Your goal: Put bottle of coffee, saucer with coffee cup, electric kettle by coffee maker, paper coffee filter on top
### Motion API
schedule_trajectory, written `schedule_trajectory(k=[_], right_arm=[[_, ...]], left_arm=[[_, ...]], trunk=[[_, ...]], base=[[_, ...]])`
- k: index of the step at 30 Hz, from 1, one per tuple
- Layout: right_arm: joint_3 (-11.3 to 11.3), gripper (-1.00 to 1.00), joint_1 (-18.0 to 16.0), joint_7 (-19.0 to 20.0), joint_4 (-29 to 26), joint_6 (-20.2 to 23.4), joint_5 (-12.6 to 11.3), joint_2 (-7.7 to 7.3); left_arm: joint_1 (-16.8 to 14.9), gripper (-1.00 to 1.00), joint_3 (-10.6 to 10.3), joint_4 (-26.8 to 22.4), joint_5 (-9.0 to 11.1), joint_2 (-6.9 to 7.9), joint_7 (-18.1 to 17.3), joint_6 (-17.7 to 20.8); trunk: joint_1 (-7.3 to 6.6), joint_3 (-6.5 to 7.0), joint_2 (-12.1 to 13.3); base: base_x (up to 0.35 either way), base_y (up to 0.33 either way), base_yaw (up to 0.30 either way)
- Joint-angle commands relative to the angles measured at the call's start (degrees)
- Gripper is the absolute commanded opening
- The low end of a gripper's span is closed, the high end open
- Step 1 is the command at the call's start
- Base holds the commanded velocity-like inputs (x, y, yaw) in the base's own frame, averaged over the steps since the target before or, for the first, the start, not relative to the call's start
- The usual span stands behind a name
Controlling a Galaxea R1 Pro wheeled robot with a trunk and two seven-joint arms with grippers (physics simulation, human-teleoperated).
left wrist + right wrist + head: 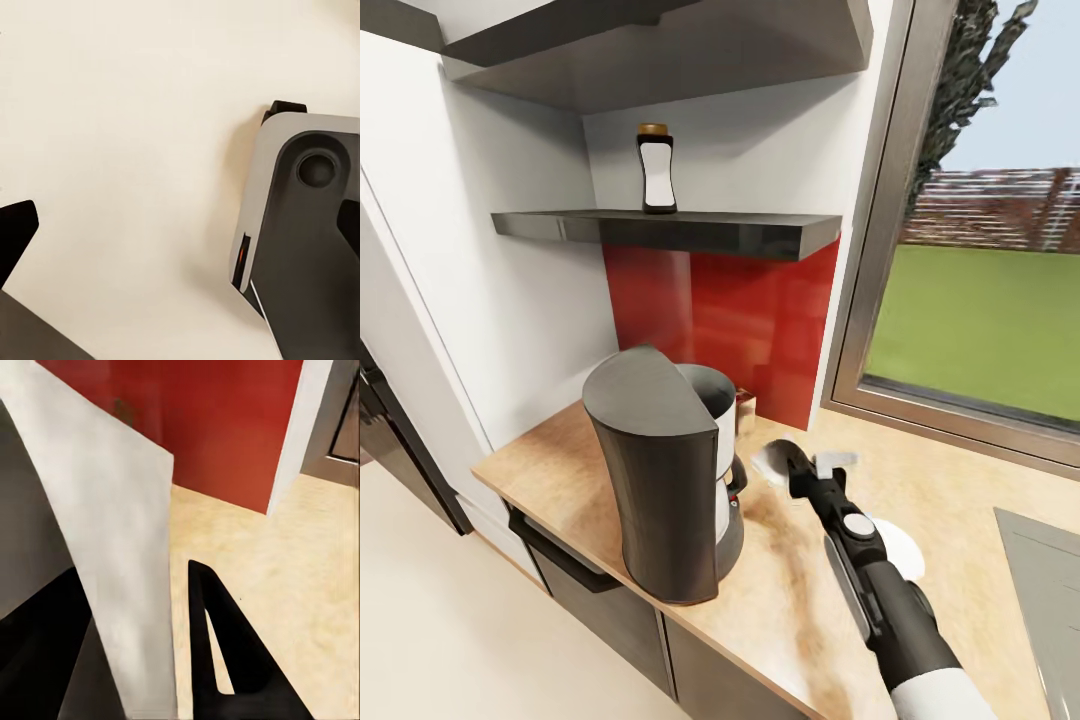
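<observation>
Light-wood tabletop (960, 500) lies open right of the coffee maker (660, 480) near its front edge. Right end effector (139, 607) extends low beside it, pinching a white paper filter (120, 555).

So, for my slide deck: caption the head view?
Right gripper beside the coffee maker holds a paper filter; bottle of coffee on the shelf.

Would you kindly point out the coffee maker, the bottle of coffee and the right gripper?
Coffee maker (655, 480): head view, on its dark grey column.
Bottle of coffee (656, 180): head view, on its white label, up on the shelf.
Right gripper (785, 462): head view, near its tips, by a white sheet.
</observation>
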Motion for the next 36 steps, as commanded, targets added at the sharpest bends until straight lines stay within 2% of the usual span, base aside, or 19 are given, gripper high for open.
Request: schedule_trajectory(k=[1,3,6,8,12,16,20,23,25,30,32,34,36], right_arm=[[-0.1,-1.00,0.0,-0.3,-2.5,3.0,0.1,-0.05],[-0.5,-1.00,-0.1,-0.4,-9.3,10.3,0.1,-0.09],[-0.9,-1.00,-0.7,-0.5,-13.7,16.6,0.1,-0.10],[-1.9,-1.00,-2.6,-0.6,-15.0,20.2,0.1,-0.11],[-5.1,-1.00,-9.0,-0.7,-15.7,28.7,0.1,-0.11],[-6.3,-1.00,-15.9,-1.1,-15.8,38.5,0.1,0.02],[-8.2,-1.00,-22.5,-1.5,-14.8,43.3,0.1,0.42],[-9.2,-1.00,-27.7,-1.6,-9.6,44.2,-0.4,0.61],[-10.0,-1.00,-31.4,-1.6,-4.0,44.3,-1.6,0.88],[-15.5,-1.00,-40.6,-1.9,10.1,44.4,-3.9,1.25],[-18.1,-1.00,-43.5,-4.1,15.5,44.4,-4.2,1.36],[-18.9,-1.00,-44.7,-6.7,17.4,44.5,-4.3,1.51],[-19.8,-1.00,-46.0,-11.3,18.6,44.5,-4.6,2.39]], left_arm=[[-0.1,1.00,0.3,0.1,0.1,0.00,0.0,-0.2],[-0.1,1.00,0.3,0.1,0.1,0.00,0.0,-0.2],[-0.1,1.00,0.3,0.1,0.1,0.06,0.0,-0.2],[-0.1,1.00,0.3,0.1,0.1,0.17,0.0,-0.2],[-0.1,1.00,0.2,0.1,0.1,0.22,0.1,-0.2],[-0.1,1.00,0.3,0.1,0.1,0.05,0.1,-0.2],[-0.1,1.00,0.3,0.1,0.1,-0.07,0.2,-0.2],[-0.1,1.00,0.4,0.1,0.1,-0.15,0.2,-0.2],[-0.1,1.00,0.4,0.1,0.1,-0.21,0.2,-0.2],[-0.1,1.00,0.5,0.1,0.1,-0.26,0.2,-0.1],[-0.1,1.00,0.6,0.1,0.1,-0.27,0.1,-0.1],[-0.1,1.00,0.6,0.1,0.1,-0.27,0.1,-0.1],[-0.1,1.00,0.7,0.1,0.1,-0.27,0.1,-0.1]], trunk=[[0.04,-0.13,-0.1],[0.04,-0.13,-0.1],[0.04,-0.13,-0.1],[0.04,-0.13,-0.1],[0.04,-0.13,-0.1],[0.04,-0.13,-0.1],[0.04,-0.13,-0.1],[0.04,-0.13,-0.1],[0.04,-0.13,-0.1],[0.04,-0.13,-0.1],[0.04,-0.13,-0.1],[0.04,-0.13,-0.1],[0.04,-0.13,-0.1]], base=[[0.000,0.000,0.000],[0.000,0.000,0.000],[0.000,0.000,0.000],[0.000,0.000,0.000],[0.000,0.000,0.000],[0.000,0.000,0.000],[0.000,0.000,0.000],[0.000,0.000,0.000],[0.000,0.000,0.000],[0.000,0.000,0.000],[0.000,0.000,0.000],[0.000,0.000,0.000],[0.000,0.000,0.000]])
